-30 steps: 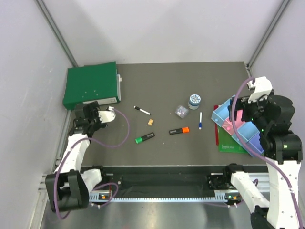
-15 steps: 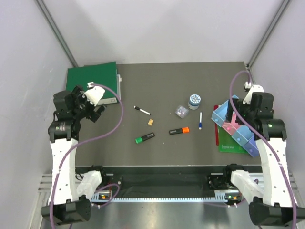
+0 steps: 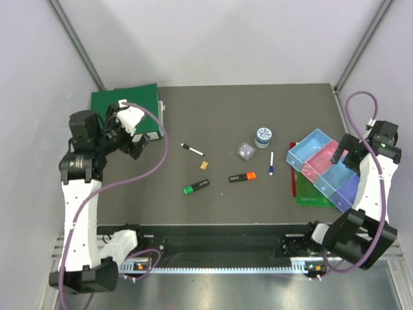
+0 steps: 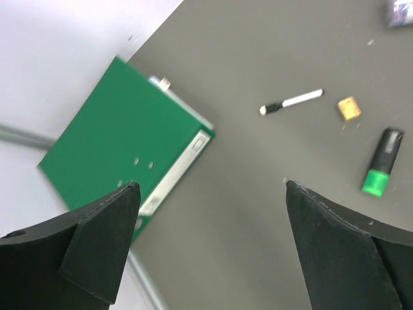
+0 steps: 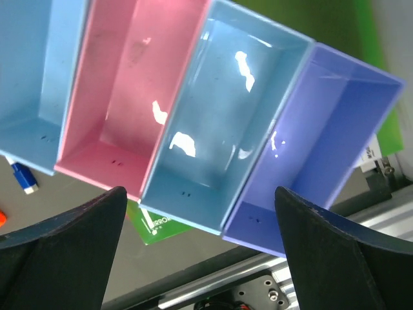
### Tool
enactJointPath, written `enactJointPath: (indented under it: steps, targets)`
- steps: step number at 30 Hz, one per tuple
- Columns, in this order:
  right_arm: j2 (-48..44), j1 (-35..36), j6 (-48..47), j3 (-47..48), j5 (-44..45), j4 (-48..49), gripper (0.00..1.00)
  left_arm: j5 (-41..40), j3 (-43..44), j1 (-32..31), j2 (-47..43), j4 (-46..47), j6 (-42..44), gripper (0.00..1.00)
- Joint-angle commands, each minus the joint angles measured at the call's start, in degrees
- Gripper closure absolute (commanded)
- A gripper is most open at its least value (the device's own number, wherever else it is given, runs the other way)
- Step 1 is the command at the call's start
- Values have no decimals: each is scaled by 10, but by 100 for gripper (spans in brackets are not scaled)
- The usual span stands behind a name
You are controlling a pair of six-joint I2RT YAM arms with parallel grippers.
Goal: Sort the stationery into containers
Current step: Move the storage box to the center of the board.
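Presently the right gripper (image 5: pixel 200 213) hangs above the trays (image 5: pixel 277 123), the left gripper (image 4: pixel 210 194) well apart from them; both sets of fingers (image 4: pixel 97 239) spread wide, empty.

Seven small items lie scattered mid-worktop (image 3: pixel 226 110), all apart from one another. The black-white marker (image 3: pixel 192 150) is furthest left, with the tan block (image 3: pixel 204 165) just in front of it. The green-capped highlighter (image 3: pixel 196 186) is nearest the front edge, the orange-capped highlighter (image 3: pixel 242 176) off to its right. The clear clip box (image 3: pixel 245 150) sits beside the round blue-grey tin (image 3: pixel 263 137), with the blue-white pen (image 3: pixel 271 163) close by. Over on the right, the four joined trays (image 3: pixel 326 169) run diagonally: light blue, pink, light blue, purple-blue.
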Motion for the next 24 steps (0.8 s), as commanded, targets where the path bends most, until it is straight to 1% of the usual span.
enactJointPath:
  steps: [1,2,3,5,8,15,18,19,24]
  targets:
    - [-2,-27,-9,39,-19,18,5,3,17,-47,35,58,-42,1]
    - [-2,-27,-6,38,-19,19,5,-9,15,-80,39,67,-44,1]
    - [-2,-28,-2,35,-23,22,6,-34,14,-94,45,72,-44,1]
    - [-3,-27,8,30,-29,34,9,-56,12,-126,50,82,-45,1]
    - [3,-28,13,22,-41,45,14,-76,4,-145,52,89,-45,1]
    - [34,-26,26,-8,-44,95,22,-106,-13,-164,36,79,-31,1]
    - [53,-26,31,-21,-48,117,25,-117,-9,-166,35,66,-23,1]
    - [58,-26,33,-24,-50,129,27,-121,-3,-167,35,63,-21,1]
    - [83,-16,36,-43,-44,169,31,-141,7,-167,33,46,-11,1]
